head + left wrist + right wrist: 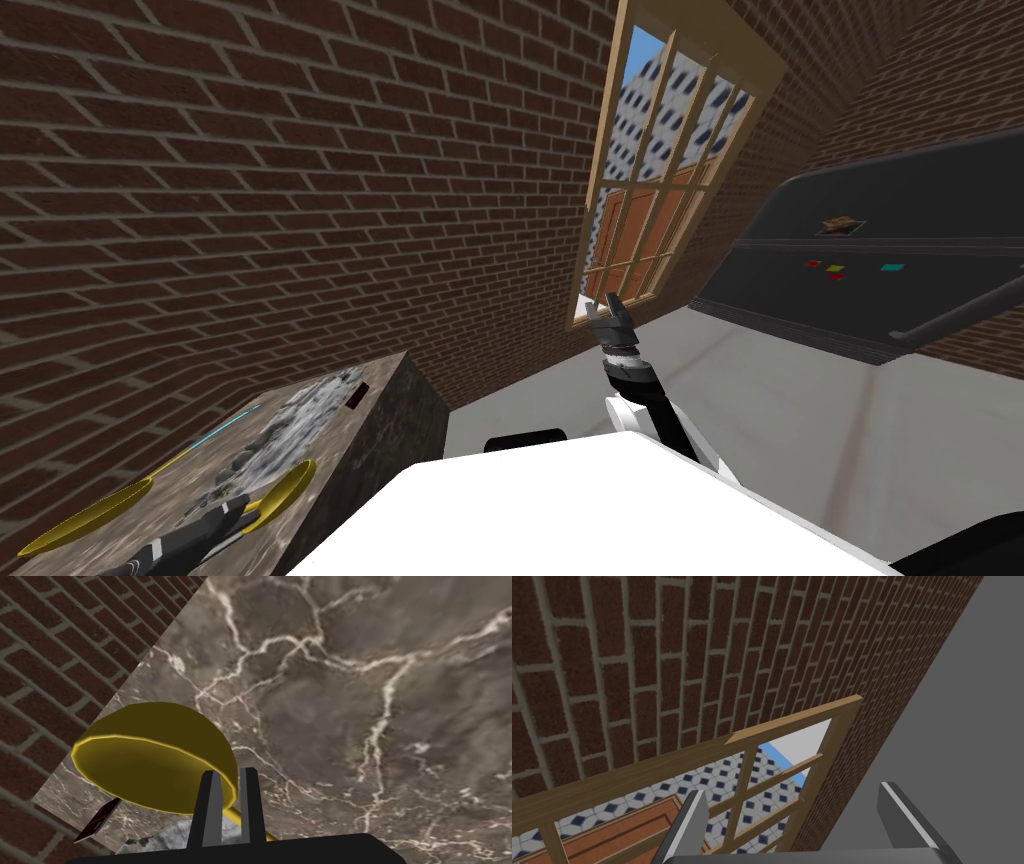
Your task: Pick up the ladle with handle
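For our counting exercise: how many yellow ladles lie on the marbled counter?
2: one yellow ladle at the left gripper, a second yellow ladle further left near the brick wall. More may be hidden.

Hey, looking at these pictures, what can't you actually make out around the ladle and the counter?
The ladle handle: left wrist view, mostly hidden behind the left hand and its dark body.
A dark flat item on the counter: left wrist view, partly covered by the ladle's bowl; cannot identify it.
The coloured marks on the dark appliance: head view, too small to read.
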`<state>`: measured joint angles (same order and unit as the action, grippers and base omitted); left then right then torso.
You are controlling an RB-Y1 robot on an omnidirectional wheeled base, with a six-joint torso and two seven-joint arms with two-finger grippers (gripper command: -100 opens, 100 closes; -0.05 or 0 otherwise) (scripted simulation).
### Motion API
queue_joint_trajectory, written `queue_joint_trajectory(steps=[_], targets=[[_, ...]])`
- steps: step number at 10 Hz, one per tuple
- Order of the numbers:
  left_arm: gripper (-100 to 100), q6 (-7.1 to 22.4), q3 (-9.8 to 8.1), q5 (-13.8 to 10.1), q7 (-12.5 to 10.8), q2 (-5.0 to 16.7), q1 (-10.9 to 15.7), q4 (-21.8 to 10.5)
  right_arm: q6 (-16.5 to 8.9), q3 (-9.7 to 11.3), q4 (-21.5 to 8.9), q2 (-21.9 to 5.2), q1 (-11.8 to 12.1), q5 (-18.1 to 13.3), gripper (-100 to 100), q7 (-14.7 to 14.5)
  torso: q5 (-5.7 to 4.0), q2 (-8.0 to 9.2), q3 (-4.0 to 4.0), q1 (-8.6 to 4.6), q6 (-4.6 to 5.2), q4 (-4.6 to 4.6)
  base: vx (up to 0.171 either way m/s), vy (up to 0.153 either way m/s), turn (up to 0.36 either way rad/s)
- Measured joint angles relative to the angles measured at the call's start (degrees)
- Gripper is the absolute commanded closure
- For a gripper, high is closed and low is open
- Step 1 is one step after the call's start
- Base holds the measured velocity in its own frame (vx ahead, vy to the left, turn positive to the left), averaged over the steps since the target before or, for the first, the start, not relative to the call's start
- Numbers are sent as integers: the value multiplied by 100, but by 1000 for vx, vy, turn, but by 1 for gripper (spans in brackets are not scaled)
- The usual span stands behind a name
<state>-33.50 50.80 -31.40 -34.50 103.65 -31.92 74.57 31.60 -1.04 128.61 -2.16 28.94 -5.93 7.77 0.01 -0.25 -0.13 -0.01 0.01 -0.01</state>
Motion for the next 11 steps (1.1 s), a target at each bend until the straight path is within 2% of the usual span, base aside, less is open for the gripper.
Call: queue_joint_trajectory(steps=[3,4,5,11], targets=[[100,-205,-460,35,156,-39,-519,-97,0,0,0,0,0,0,0,0,-2,2,3,0,-1,3,73,-6,70],[100,-260,-586,56,193,-54,-679,-125,0,0,0,0,0,0,0,0,1,3,2,2,1,2,31,0,-5],[100,-285,-633,72,191,-55,-779,-144,0,0,0,0,-1,0,0,0,1,15,9,4,2,4,51,0,93],[100,-675,-1468,47,538,-88,-1836,-275,0,0,0,0,0,0,0,0,-3,9,5,-8,2,3,77,-17,85]])
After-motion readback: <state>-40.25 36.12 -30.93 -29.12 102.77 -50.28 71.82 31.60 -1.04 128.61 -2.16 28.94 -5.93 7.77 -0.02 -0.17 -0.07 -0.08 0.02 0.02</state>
